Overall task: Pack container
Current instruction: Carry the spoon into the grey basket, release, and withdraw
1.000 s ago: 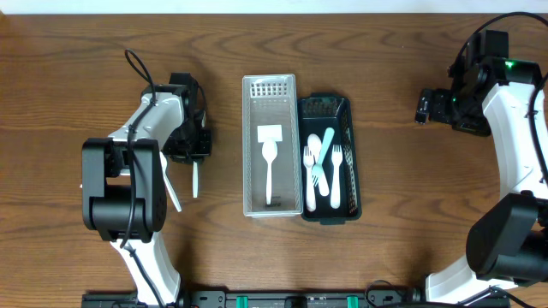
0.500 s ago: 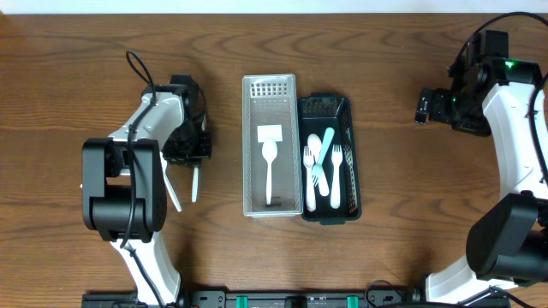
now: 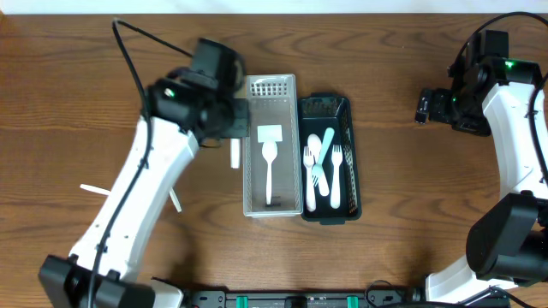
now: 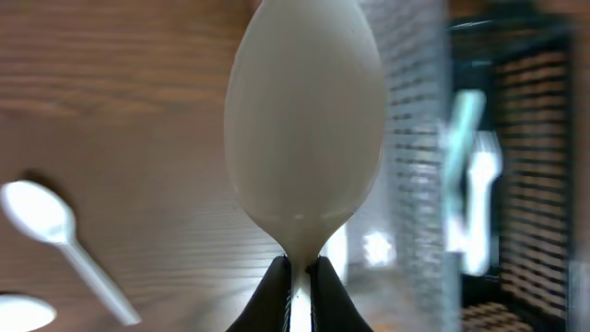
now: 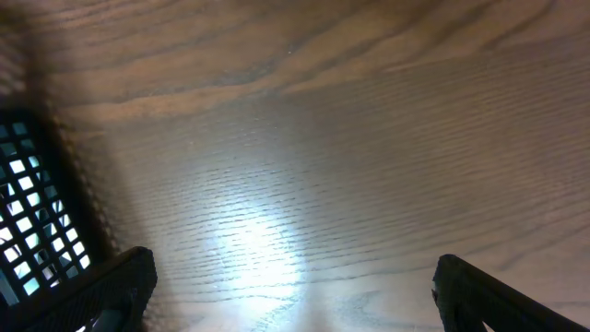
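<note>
My left gripper is shut on the handle of a white plastic spoon and holds it just left of the clear container. In the left wrist view the spoon's bowl fills the frame above the shut jaws. The clear container holds one white spoon. The black basket beside it holds white forks and a pale blue fork. My right gripper is open and empty over bare table at the far right, also shown in its wrist view.
Two more white utensils lie on the table at the left, one and another; loose spoons also show in the left wrist view. The black basket's corner shows in the right wrist view.
My left arm has swung up and right from the table's left side to the clear container, carrying a white spoon off the table. The right arm has not moved.
</note>
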Tool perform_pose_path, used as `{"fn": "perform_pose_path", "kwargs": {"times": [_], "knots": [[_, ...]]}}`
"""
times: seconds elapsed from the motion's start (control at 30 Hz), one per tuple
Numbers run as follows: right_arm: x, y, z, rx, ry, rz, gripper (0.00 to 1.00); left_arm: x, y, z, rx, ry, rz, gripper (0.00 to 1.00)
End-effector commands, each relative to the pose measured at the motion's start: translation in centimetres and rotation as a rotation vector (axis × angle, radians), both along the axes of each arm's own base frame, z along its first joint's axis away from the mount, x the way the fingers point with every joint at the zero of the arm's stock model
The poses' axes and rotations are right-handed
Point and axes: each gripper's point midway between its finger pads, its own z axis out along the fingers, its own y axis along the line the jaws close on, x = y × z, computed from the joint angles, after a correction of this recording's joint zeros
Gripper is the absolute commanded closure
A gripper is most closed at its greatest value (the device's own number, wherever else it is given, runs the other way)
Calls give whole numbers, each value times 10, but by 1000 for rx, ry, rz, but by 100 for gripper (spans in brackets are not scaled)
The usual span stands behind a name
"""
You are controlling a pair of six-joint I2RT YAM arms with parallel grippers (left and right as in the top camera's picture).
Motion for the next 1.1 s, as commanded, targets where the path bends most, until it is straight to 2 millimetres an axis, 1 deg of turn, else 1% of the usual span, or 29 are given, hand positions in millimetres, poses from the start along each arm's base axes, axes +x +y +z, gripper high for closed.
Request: {"fn": "perform_pose_path", "kwargs": {"times": [0.0,0.07,0.1,0.2,0.27,0.33,0.43,0.5,0.53,0.57,0.6,0.63,0.77,0.87,0.9,0.93,0.97,1.07], "knots": [[0,3,-4,3,8,17,1,-6,-26,-21,-31,69,63,94],[1,3,-4,2,8,17,1,-6,-40,-34,-27,83,49,94],[0,3,-4,3,8,17,1,-5,-43,-42,-15,96,53,94],[0,3,-4,3,9,16,1,-5,-48,-67,22,149,54,94],[0,3,-4,3,9,17,1,-4,-49,-87,51,196,53,94],[0,3,-4,3,9,16,1,-5,-50,-103,72,235,54,94],[0,3,-4,3,9,17,1,-5,-49,-119,94,272,54,94],[0,3,-4,3,9,17,1,-5,-50,-122,98,278,55,94],[0,3,-4,3,8,17,1,-5,-50,-122,98,278,55,94],[0,3,-4,3,8,17,1,-4,-50,-122,96,275,54,84],[0,3,-4,3,8,17,1,-4,-50,-121,94,271,54,59],[0,3,-4,3,8,17,1,-4,-50,-120,92,268,54,47],[0,3,-4,3,8,17,1,-3,-49,-110,97,248,8,45],[0,3,-4,3,9,17,1,-1,-41,-89,104,201,2,44],[0,3,-4,3,9,17,1,2,-33,-81,120,172,19,44],[0,3,-4,3,9,16,1,5,-19,-67,143,128,54,42],[0,3,-4,3,9,16,1,7,-8,-58,159,100,88,41],[0,3,-4,3,9,16,1,7,36,-22,170,27,210,32]]}}
